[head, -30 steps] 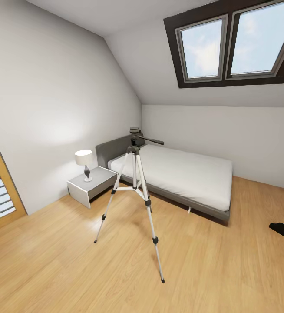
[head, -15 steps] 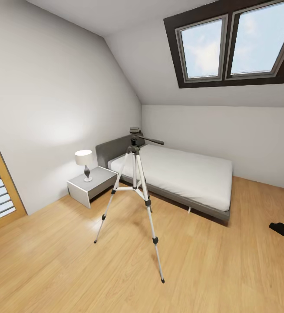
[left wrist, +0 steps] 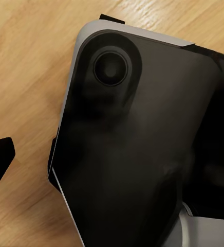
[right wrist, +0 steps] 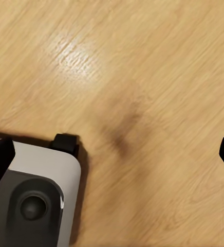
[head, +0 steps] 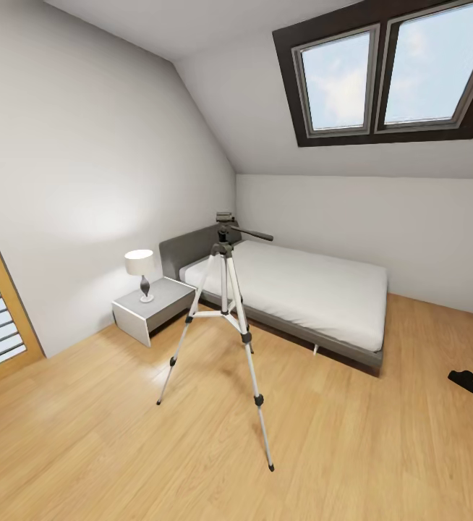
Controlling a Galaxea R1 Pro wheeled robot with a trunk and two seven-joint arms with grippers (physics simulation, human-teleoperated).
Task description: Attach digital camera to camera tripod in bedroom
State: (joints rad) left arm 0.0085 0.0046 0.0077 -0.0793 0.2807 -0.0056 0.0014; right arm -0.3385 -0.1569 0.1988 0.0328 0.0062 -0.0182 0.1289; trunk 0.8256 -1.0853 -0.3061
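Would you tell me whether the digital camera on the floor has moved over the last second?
No. The digital camera lies at the same spot on the wood floor, equally far from the bed corner throughout.

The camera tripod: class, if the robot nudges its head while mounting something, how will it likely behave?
The camera tripod may tip fairly easily: it is tall, with thin legs. Its feet rest on smooth wood floor, so it could slide. The legs look rigid, not floppy.

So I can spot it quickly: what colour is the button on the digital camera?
Red, on the black digital camera lying on the floor; head view.
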